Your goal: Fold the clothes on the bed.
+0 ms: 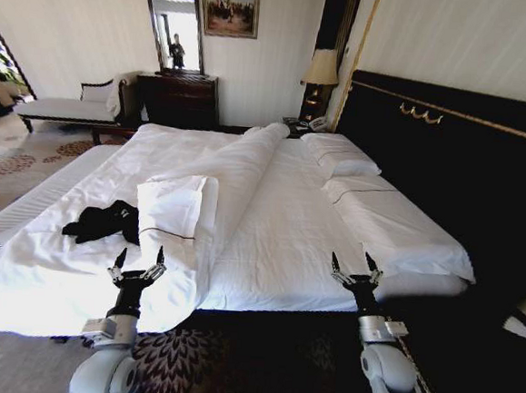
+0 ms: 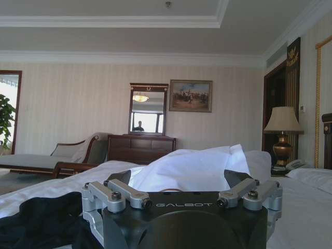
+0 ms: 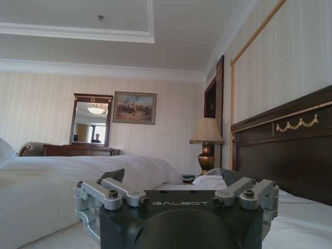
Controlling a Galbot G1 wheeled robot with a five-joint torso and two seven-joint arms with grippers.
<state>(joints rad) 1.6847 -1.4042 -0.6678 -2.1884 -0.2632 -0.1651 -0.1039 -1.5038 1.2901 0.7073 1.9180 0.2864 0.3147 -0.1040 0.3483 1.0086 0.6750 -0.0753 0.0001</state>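
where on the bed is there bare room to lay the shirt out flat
Widest bare sheet: between the rolled duvet and the pillows, running to the near edge by the right gripper. Crowded by the left gripper: crumpled black T-shirt beside the duvet's folded-back corner.

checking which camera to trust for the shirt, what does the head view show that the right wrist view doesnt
Head view alone: the crumpled black T-shirt lying on the white bed ahead of the left gripper, beside the duvet's folded-back corner, and the pale chaise.

Right wrist view alone: the ceiling and its light fitting.

Both: the right gripper, open over the bed's near edge, the dark headboard, the lamp, the mirror, the painting and the rolled duvet.
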